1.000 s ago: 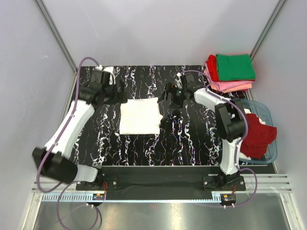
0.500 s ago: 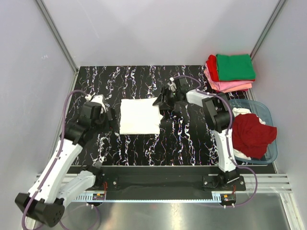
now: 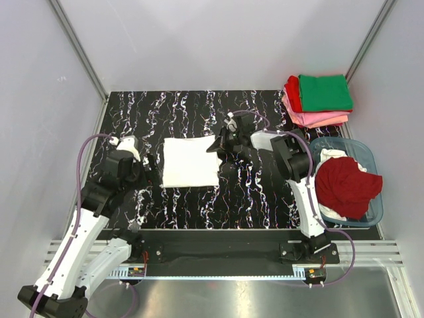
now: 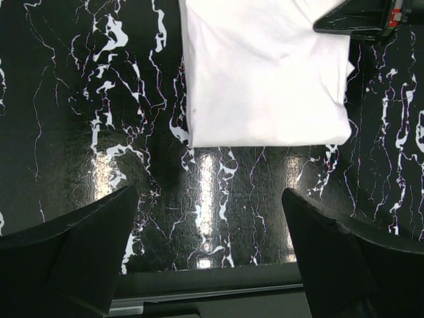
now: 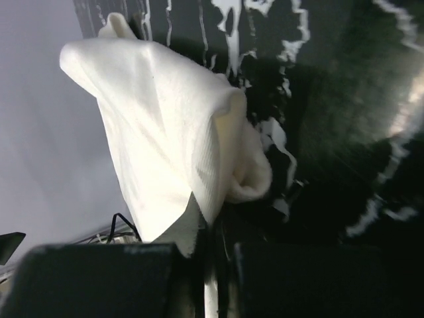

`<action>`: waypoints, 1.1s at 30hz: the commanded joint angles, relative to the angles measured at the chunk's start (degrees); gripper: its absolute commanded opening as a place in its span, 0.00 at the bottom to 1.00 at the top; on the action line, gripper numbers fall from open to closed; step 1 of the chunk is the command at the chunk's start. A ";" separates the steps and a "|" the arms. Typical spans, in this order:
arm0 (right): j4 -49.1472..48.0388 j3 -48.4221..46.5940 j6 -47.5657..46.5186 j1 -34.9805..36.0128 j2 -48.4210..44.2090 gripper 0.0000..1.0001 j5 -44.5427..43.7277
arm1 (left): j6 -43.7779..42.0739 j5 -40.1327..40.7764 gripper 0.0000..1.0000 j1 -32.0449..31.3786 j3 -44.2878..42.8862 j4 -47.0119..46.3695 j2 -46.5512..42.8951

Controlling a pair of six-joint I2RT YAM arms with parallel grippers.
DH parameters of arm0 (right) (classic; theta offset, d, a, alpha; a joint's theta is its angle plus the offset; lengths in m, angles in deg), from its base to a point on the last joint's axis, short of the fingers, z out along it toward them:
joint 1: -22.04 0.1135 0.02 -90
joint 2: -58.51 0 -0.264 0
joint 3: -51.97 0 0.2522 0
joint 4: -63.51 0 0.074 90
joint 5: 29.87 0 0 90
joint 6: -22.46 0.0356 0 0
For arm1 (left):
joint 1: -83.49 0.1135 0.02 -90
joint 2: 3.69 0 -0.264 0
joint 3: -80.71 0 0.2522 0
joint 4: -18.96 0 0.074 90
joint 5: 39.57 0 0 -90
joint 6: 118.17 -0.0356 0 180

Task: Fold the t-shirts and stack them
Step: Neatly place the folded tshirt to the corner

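Note:
A folded white t-shirt lies flat on the black marbled table. My right gripper is at its far right corner, shut on the cloth edge; in the right wrist view the white t-shirt bunches up from between the closed fingers of the right gripper. My left gripper hovers just left of the shirt, open and empty. In the left wrist view, the left gripper has its fingers spread wide over bare table, with the white t-shirt beyond them.
Folded t-shirts are stacked at the back right: green on top, over red and pink. A translucent tub at the right edge holds a crumpled dark red shirt and a white one.
My right gripper moved left to the shirt's right corner and shut on the cloth. The left arm pulled back from near the back left corner to beside the shirt's left edge, staying open.

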 commanded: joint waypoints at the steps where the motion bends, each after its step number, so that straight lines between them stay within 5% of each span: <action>1: 12.60 -0.87 -8.74 -4.05 -5.36 0.00 -6.53 | 0.08 1.74 0.98 -0.16 0.40 -3.59 -1.13; 7: 35.28 -14.56 -24.13 -8.97 -8.97 0.00 -14.53 | -0.01 1.65 0.98 -0.16 0.76 -4.04 -2.10; 13: 47.88 -23.63 -37.49 -11.08 -10.38 0.00 -29.11 | -0.10 1.48 0.98 -0.07 0.76 -4.30 -2.19; 23: 50.10 -29.79 -49.10 -13.02 -12.84 0.00 -47.75 | -0.28 1.04 0.98 0.02 0.93 -4.65 -1.83; 33: 46.59 -32.97 -58.15 -14.16 -13.54 0.00 -56.37 | -0.45 0.25 0.98 0.19 0.93 -4.83 -1.05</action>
